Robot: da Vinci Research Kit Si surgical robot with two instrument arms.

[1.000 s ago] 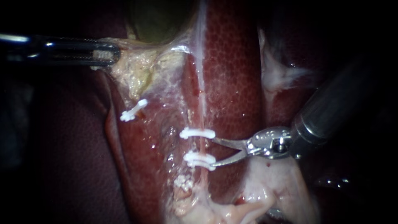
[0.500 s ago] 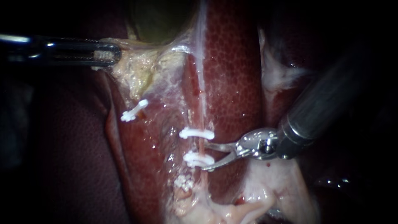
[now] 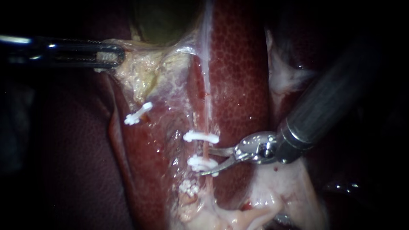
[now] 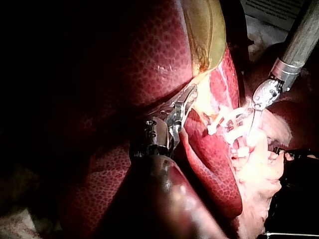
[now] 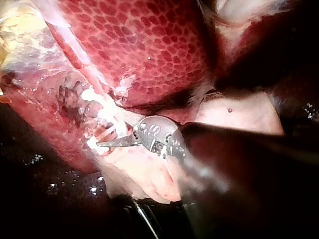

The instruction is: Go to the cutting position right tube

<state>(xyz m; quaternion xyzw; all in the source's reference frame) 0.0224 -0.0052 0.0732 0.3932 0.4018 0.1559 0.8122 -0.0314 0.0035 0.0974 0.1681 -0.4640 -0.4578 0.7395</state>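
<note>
The right tube [image 3: 206, 123] runs down the liver [image 3: 238, 76] as a thin pale-pink strand, with two white clips on it, an upper clip [image 3: 201, 137] and a lower clip [image 3: 203, 163]. My right instrument [image 3: 204, 161] comes in from the right. Its thin curved blades are open and straddle the tube between those two clips. In the right wrist view, the blades [image 5: 107, 137] lie at the clipped stretch. My left instrument [image 3: 106, 55] is shut on pale yellowish tissue under the gallbladder [image 3: 162, 21] and holds it to the left.
A third white clip [image 3: 137, 113] sits on the left tube, apart from the blades. Pale fatty tissue [image 3: 272, 196] lies below the right instrument's wrist. In the left wrist view, the right instrument's shaft [image 4: 299, 45] descends beyond the left jaws [image 4: 182, 107].
My right instrument has slid left, bringing its open blades from just right of the clips to across the tube between them. The left instrument and its hold are unchanged.
</note>
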